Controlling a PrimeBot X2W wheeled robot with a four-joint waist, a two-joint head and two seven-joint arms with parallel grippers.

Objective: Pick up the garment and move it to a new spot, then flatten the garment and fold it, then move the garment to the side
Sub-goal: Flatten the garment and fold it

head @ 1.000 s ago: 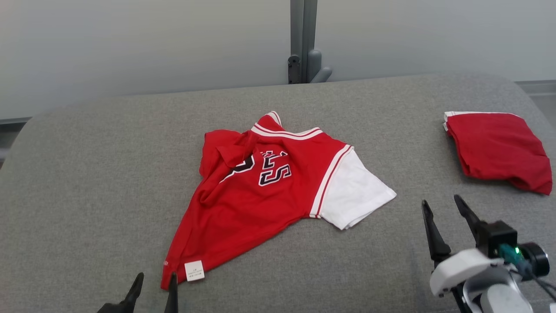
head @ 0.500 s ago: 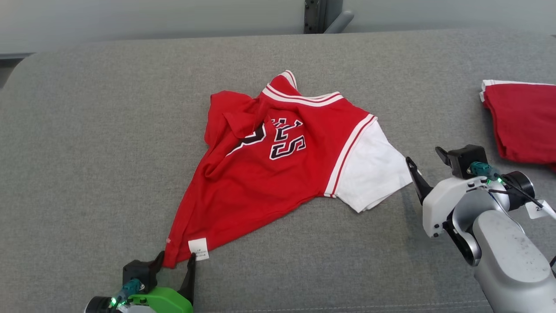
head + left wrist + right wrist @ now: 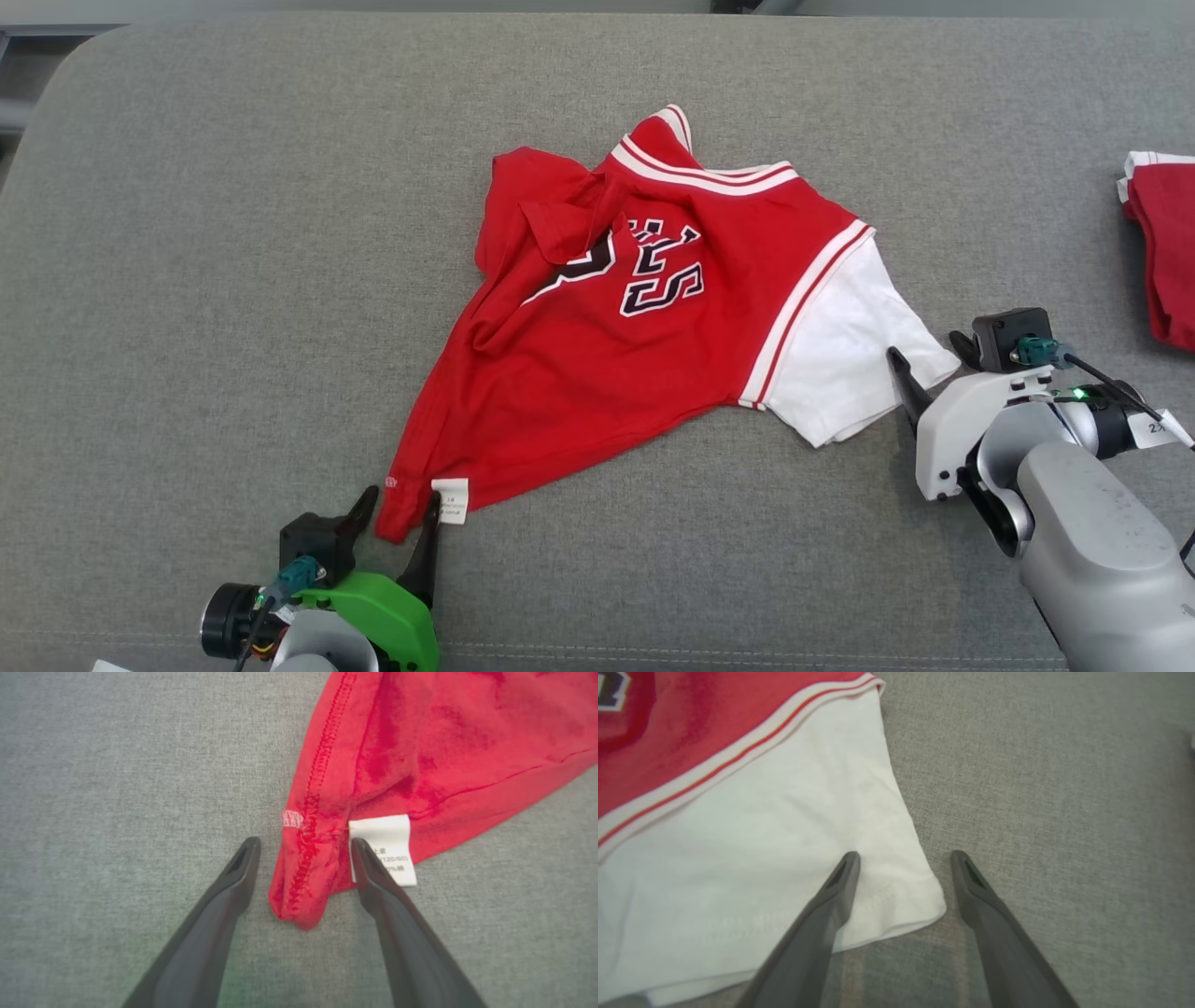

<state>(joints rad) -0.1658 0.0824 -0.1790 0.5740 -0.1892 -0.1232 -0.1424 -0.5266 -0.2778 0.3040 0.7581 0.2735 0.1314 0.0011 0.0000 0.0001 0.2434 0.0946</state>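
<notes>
- Garment (image 3: pixel 644 317) is lying crumpled mid-way across the grey cushion (image 3: pixel 205 280). It is a red jersey, bunched over the lettering on one side, with the white sleeve (image 3: pixel 850 359) spread toward the right.
- Left gripper (image 3: pixel 304 842): jaws apart, straddling the hem corner (image 3: pixel 299 891). One finger overlaps the care label (image 3: pixel 380 833). Nothing is clamped.
- Right gripper (image 3: pixel 905 854): jaws apart, straddling the cuff corner (image 3: pixel 924 910), one finger over cloth and the other over bare cushion. Nothing is clamped.
- Step is judged to be a two-point pick for the move.
- Tips should be pressed down to the cushion before closing so that every layer is caught.
- The label alone should not be pinched, since it would likely slip.
- Both grips should be closed together and the lift held level, so the cloth hangs spread and untwisted.
- The second red garment (image 3: pixel 1158 252) at the right edge should be avoided when a new spot is chosen.
</notes>
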